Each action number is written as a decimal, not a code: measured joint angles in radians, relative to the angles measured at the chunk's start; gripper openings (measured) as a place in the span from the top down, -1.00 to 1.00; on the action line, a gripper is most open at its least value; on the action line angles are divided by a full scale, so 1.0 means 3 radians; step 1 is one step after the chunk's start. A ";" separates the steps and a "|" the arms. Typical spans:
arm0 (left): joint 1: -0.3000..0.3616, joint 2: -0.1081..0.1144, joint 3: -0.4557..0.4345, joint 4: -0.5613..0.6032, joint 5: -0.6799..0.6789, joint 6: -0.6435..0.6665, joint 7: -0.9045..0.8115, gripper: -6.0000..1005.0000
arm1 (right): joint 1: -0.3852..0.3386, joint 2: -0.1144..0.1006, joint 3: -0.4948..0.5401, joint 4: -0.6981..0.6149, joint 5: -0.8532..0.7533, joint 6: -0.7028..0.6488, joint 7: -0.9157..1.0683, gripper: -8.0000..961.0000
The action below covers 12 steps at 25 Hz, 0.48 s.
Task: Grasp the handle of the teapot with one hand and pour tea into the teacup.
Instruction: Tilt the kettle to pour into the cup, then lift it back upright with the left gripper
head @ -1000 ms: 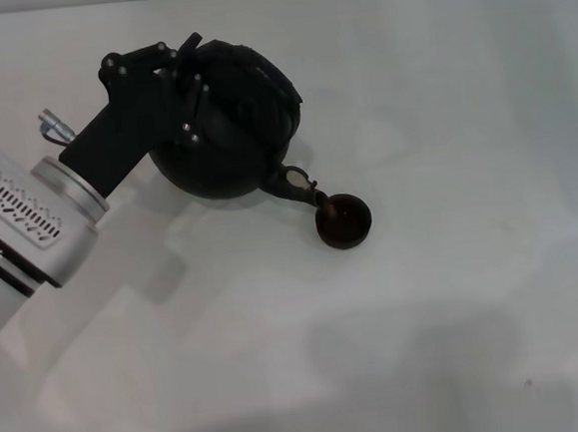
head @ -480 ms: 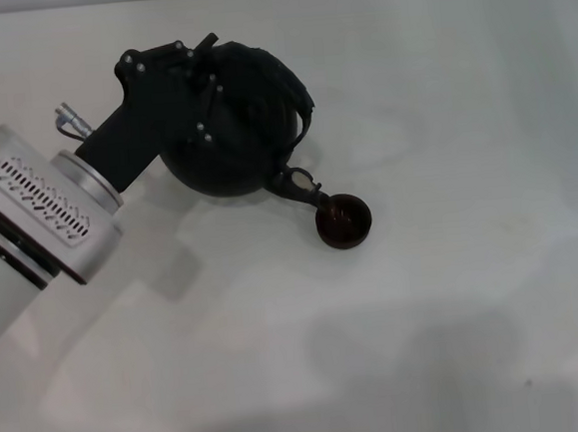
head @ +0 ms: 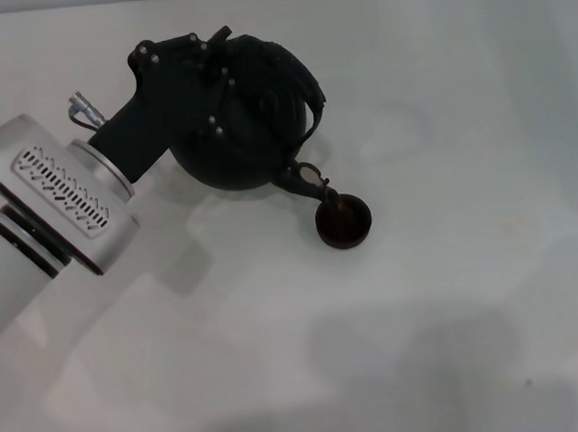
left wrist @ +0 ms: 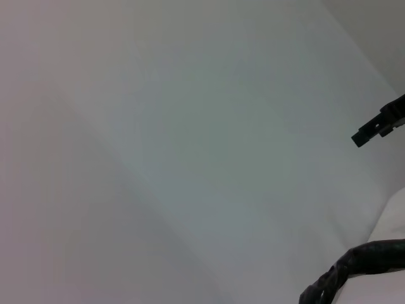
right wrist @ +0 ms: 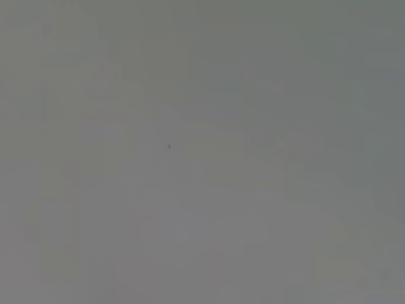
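Risk, teapot (head: 247, 129): tilted toward the near right; a faster tip would likely send tea past the cup rim onto the table (head: 475, 291).
Risk, teacup (head: 343, 222): small and light, just below the spout (head: 304, 180); a lowering spout could knock it aside.
Risk, handle (head: 304, 90): the load hangs off one hold; slip would swing the pot.
Left arm: reaches from the near left, wrist angled up to the pot.
Left gripper (head: 203, 73): at the pot's top, far left; fingers apparently clamped on the handle, contact hidden.
Right gripper: not seen.
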 joint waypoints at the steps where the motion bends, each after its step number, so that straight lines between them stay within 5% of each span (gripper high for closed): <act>1: 0.0000 0.0000 -0.0004 0.0000 0.0000 -0.0001 0.0000 0.78 | 0.0000 0.0000 0.0000 -0.0001 0.0000 0.0000 0.0000 -0.77; 12: 0.0064 -0.0008 -0.0034 0.0002 -0.0160 -0.0040 -0.0341 0.78 | 0.0015 -0.0005 0.0000 0.0002 0.0000 -0.0005 0.0001 -0.77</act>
